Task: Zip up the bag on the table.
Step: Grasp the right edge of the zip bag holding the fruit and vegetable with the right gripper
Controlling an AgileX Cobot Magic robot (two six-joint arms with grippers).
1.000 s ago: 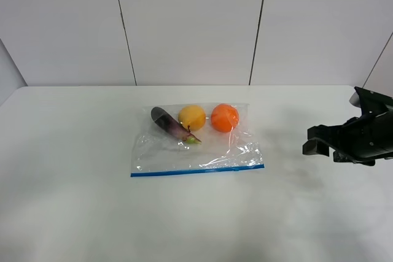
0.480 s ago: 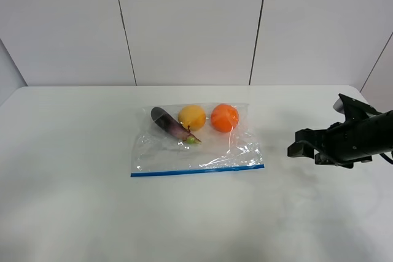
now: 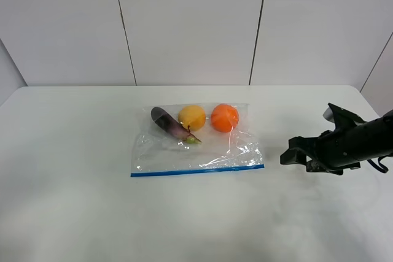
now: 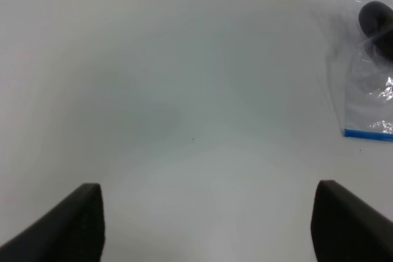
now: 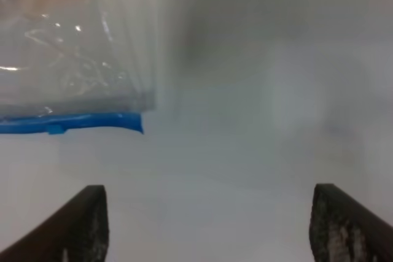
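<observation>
Bag (image 3: 196, 145) flat on bench (image 3: 73, 213), mid-frame, blue strip (image 3: 196, 170) along lower edge. Your right claw (image 3: 298, 159) at frame right, spread wide, empty; left claw (image 4: 209, 228) likewise. Risk: unpinned bag slides or crumples when you drag strip; thin strip easy to miss.

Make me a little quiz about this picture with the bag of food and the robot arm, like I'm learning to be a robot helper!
1. What colour is the zipper strip on the bag? A red, B blue, C green.
2. True or false: the right pincer is gripping the bag.
3. Fill the gap: ___ foods lie inside the bag.
Key: 1 B. 2 False: it is open and apart from the bag. 3 Three: the eggplant, the yellow fruit and the orange.
</observation>
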